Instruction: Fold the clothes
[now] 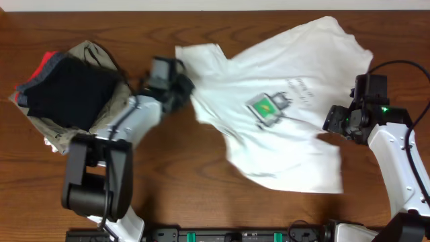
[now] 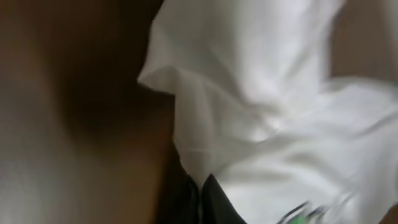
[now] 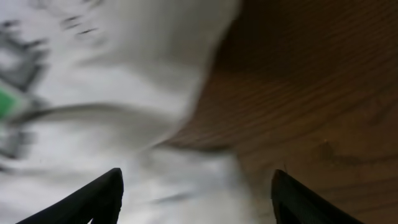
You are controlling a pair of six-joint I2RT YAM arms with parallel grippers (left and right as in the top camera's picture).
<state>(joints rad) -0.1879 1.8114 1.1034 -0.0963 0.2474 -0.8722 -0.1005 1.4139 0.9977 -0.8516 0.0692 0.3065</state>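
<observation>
The clothes [image 1: 282, 101], a white wrinkled shirt with a small green and black print [image 1: 269, 107], lie spread across the middle and right of the table. My left gripper [image 1: 183, 87] is at the shirt's left edge, below one sleeve. In the left wrist view its dark fingers [image 2: 214, 202] are pressed together with the white fabric [image 2: 261, 93] running into their tips. My right gripper [image 1: 331, 121] hovers at the shirt's right side. In the right wrist view it [image 3: 198, 186] stands open over the hem of the clothes [image 3: 124, 93], with nothing pinched.
A pile of folded garments [image 1: 67, 87] in black, khaki and red sits at the far left. Bare wood table [image 3: 311, 93] shows right of the shirt and along the front edge [image 1: 188, 168].
</observation>
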